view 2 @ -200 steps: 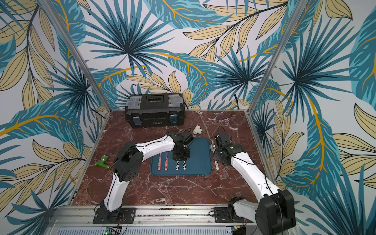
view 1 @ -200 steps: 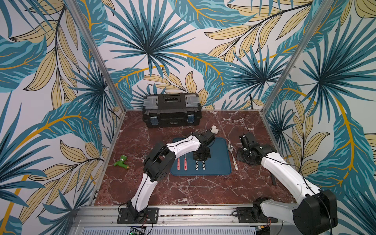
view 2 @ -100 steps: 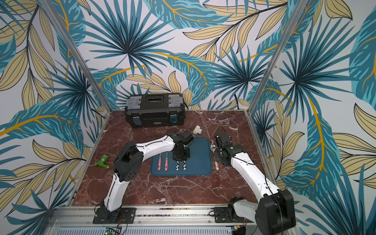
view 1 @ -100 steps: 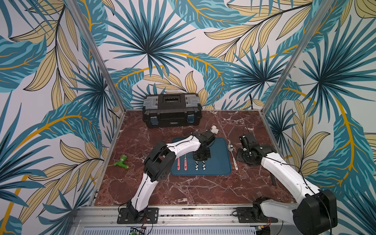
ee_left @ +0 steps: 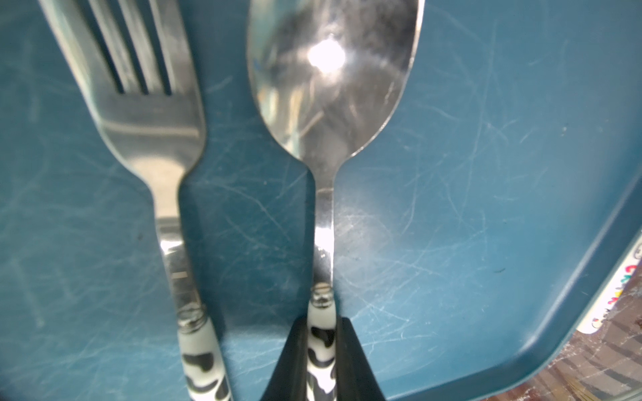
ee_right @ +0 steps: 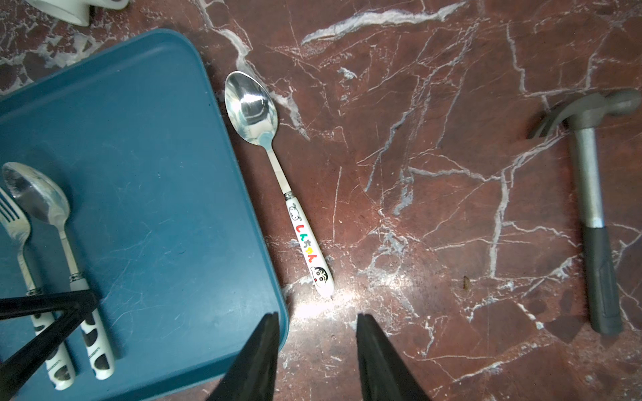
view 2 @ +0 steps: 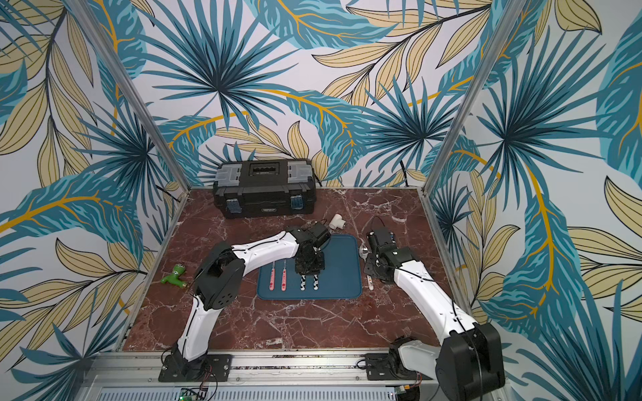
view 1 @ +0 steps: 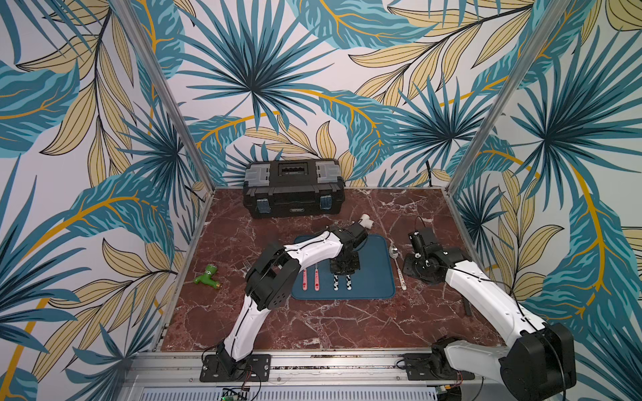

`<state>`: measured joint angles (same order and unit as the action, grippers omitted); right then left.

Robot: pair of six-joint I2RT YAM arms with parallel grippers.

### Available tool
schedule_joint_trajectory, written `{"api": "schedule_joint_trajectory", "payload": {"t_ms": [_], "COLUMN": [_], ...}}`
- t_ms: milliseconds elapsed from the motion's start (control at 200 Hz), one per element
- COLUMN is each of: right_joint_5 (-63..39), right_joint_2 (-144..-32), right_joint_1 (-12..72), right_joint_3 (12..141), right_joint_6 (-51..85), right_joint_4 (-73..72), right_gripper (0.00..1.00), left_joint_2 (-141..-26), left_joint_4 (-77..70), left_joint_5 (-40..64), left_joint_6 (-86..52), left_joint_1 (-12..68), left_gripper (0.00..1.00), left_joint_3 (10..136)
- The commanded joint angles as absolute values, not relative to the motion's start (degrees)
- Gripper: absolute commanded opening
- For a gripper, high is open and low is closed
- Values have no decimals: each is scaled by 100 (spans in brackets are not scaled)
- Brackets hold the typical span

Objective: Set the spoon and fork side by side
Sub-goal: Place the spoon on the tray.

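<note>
A fork (ee_left: pixel 146 139) and a spoon (ee_left: pixel 330 86), both with cow-patterned handles, lie parallel and close together on the blue tray (ee_left: pixel 486 208). My left gripper (ee_left: pixel 321 333) is shut on the spoon's handle, low over the tray. In both top views the two handles (view 1: pixel 342 282) (view 2: pixel 309 283) stick out below the left gripper (view 1: pixel 344 267) (view 2: pixel 309 265). My right gripper (ee_right: pixel 316 319) is open and empty, over the marble just off the tray's near right corner (ee_right: pixel 278 312).
A cartoon-handled spoon (ee_right: pixel 278 166) lies on the marble beside the tray, a hammer (ee_right: pixel 590 208) further right. Two pink-handled utensils (view 1: pixel 310 279) lie on the tray's left. A black toolbox (view 1: pixel 293 189), white pipe fitting (view 1: pixel 366 220) and green toy (view 1: pixel 208 276) are around.
</note>
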<state>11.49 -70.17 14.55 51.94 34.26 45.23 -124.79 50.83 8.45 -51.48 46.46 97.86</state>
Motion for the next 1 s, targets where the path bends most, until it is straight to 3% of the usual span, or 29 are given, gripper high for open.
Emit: {"api": "schedule_joint_trajectory", "payload": {"t_ms": [0, 992], "right_joint_5": [1116, 1091], "right_joint_2": [-6939, -6893], "right_joint_1": [1419, 1415], "right_joint_3": [5083, 5020], "right_joint_6": [3454, 3505], "right_joint_4": [4510, 4463], "right_gripper": [44, 44], "left_joint_2": [-12544, -12371], "left_joint_4": [5088, 5381], "left_joint_5": [922, 612], "left_joint_6": [-5178, -4883], "left_joint_1": [4658, 4676], "left_gripper": [17, 27], "left_joint_3": [9758, 10007]}}
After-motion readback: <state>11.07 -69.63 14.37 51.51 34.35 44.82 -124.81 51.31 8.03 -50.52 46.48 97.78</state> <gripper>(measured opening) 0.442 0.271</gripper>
